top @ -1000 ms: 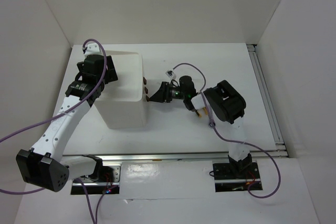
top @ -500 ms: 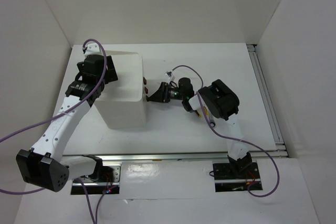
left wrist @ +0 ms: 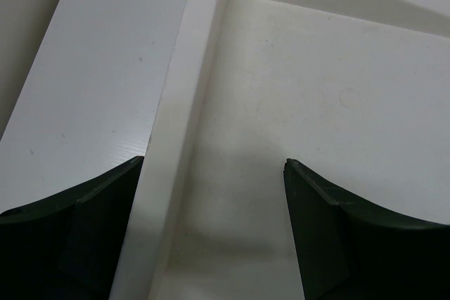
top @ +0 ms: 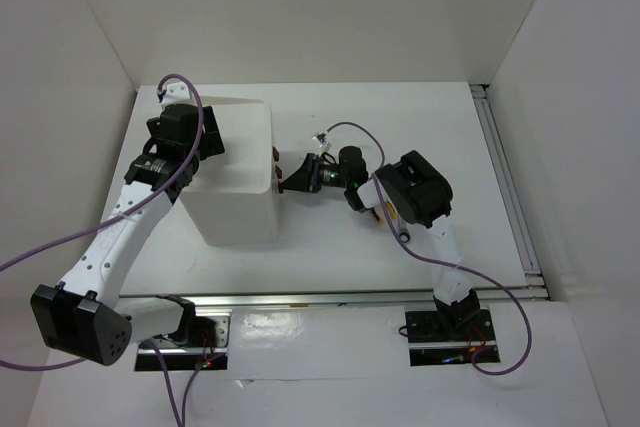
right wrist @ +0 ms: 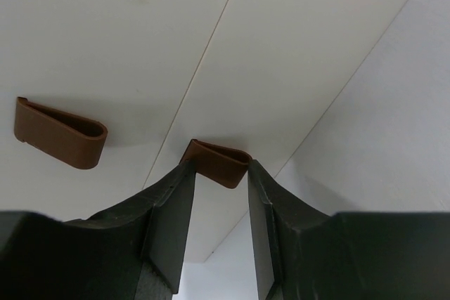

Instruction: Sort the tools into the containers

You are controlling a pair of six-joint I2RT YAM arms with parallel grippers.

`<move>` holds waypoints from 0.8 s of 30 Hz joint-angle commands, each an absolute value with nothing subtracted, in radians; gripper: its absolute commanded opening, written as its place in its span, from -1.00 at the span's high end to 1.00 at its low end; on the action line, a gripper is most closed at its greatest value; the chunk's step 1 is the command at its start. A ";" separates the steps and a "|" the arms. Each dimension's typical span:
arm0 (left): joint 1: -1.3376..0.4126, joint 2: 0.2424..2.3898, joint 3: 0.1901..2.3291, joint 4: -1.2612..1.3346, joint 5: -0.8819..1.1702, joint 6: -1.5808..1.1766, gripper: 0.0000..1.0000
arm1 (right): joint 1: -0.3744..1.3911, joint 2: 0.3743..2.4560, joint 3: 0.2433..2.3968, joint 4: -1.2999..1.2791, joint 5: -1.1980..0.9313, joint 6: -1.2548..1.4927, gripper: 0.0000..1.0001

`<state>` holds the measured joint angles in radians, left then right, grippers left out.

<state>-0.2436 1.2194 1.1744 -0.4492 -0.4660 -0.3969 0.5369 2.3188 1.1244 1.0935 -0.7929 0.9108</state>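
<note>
The containers are one white box unit (top: 240,182) left of the table's middle. My left gripper (top: 203,145) hangs open over its top bin; in the left wrist view the gripper (left wrist: 214,163) straddles the bin's rim (left wrist: 176,138), with the bare bin floor (left wrist: 323,89) beyond. My right gripper (top: 283,179) is at the box's right face. In the right wrist view this gripper (right wrist: 218,166) is part open around a brown drawer handle (right wrist: 219,158), one fingertip on each of its ends. A second brown handle (right wrist: 60,133) sits further left. Tools lie on the table under the right arm.
White walls stand on the left, back and right of the white table (top: 420,127). A metal rail (top: 505,177) runs along the table's right edge. The right arm's elbow (top: 420,192) sits just right of its gripper.
My right gripper has edged left toward the box and its jaws have narrowed onto the drawer handle. The left arm has not moved.
</note>
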 commanded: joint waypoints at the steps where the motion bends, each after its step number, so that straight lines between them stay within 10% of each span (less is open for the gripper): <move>1: -0.278 1.296 1.123 -0.612 -0.275 -0.422 -0.78 | 0.552 2.349 1.170 1.189 -0.807 0.923 0.14; 14: -0.278 1.296 1.123 -0.612 -0.275 -0.422 -0.78 | 0.561 2.367 1.201 1.152 -0.816 0.923 0.14; 24: -0.278 1.296 1.123 -0.612 -0.275 -0.422 -0.78 | 0.561 2.396 1.201 1.253 -0.834 0.999 0.91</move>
<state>-0.2436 1.2194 1.1744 -0.4492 -0.4660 -0.3969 0.5369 2.3722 1.1671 1.1511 -0.8272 0.9813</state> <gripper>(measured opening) 0.893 0.073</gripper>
